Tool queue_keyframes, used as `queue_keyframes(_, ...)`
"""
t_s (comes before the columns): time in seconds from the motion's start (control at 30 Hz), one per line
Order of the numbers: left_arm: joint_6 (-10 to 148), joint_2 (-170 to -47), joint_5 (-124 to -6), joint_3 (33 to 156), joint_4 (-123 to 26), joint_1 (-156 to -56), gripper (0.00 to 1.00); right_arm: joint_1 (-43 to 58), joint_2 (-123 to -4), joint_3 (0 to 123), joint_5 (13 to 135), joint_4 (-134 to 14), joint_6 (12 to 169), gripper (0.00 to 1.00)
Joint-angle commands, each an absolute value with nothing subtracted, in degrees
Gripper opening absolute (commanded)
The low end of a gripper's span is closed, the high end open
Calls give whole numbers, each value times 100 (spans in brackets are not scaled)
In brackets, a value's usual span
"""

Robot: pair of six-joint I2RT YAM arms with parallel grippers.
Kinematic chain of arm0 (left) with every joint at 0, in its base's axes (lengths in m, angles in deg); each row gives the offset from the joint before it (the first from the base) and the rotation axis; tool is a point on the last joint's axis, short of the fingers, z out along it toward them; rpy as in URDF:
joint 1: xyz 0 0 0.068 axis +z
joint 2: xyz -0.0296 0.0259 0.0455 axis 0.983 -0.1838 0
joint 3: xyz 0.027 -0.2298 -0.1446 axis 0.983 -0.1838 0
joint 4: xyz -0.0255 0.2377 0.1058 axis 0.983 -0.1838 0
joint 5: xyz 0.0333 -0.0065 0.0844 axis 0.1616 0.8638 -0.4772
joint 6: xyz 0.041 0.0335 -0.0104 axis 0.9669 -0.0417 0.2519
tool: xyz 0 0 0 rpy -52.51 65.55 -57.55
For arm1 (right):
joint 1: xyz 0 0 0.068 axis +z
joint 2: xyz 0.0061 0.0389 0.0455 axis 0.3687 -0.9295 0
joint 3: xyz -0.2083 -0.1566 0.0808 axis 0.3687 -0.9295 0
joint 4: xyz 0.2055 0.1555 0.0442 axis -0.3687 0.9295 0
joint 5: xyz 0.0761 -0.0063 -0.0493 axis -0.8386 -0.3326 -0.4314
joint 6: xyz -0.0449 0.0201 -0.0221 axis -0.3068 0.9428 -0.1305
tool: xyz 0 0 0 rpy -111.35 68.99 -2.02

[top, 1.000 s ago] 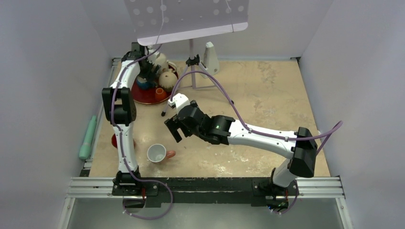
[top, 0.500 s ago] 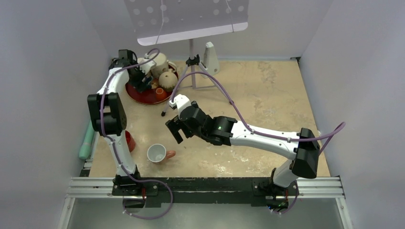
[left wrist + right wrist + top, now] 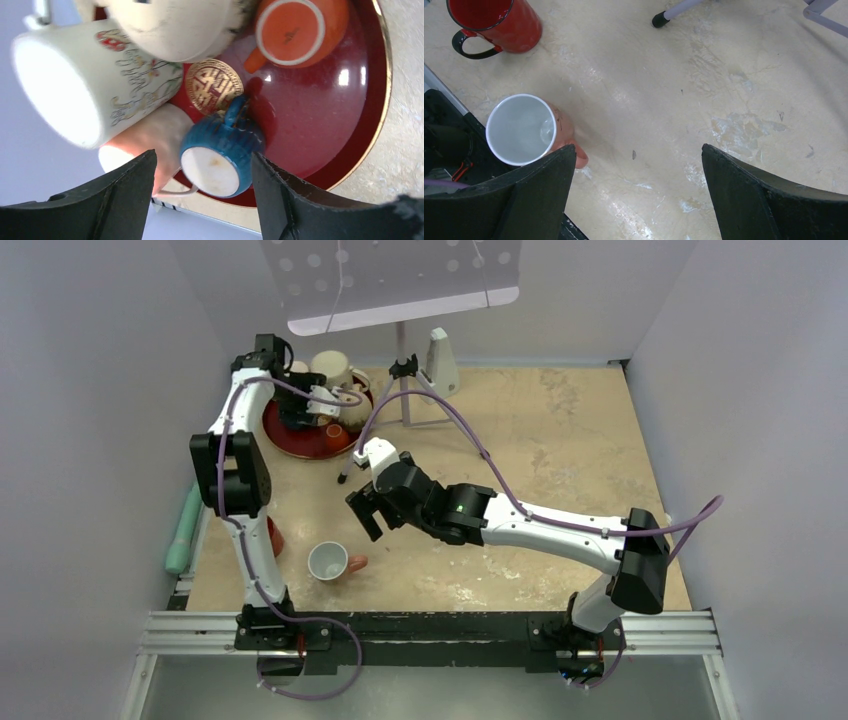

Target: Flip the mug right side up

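On far-left red round tray (image 3: 320, 110), blue ribbed ceramic mug (image 3: 222, 150) base-up, not yet turned; left hand (image 3: 202, 155) part-open, straddling it, no grip seen; right hand (image 3: 636, 150) wide open, empty

No legible text; only a gold seal-like emblem (image 3: 214, 86) on the red tray (image 3: 320, 115).

1. The glossy dark red round tray (image 3: 325, 125) and the cream rounded pot (image 3: 175, 25) on it run off the left wrist view's top edge.
2. The tall cream flowered mug (image 3: 100, 75) on the tray is blurred.
3. The blue ribbed mug (image 3: 220, 150) on the tray shows its base, side and handle, with its mouth out of sight.
4. From above, the left arm (image 3: 240, 475) hides most of a glossy red mug (image 3: 273, 537) well apart from the tray.
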State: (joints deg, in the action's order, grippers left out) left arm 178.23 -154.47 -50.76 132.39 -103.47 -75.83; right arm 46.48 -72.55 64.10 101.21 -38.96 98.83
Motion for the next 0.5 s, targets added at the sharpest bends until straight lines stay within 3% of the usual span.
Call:
queue_keyframes(0.0, 19410, -15795, -5254, 13578, -11364, -7672, 73, 4610, -6993, 6334, 10101, -4072, 9891, 99)
queue_keyframes(0.47, 19245, -16668, -6372, 13963, -11311, -7897, 62, 4587, -7108, 6372, 10076, -3917, 9812, 99)
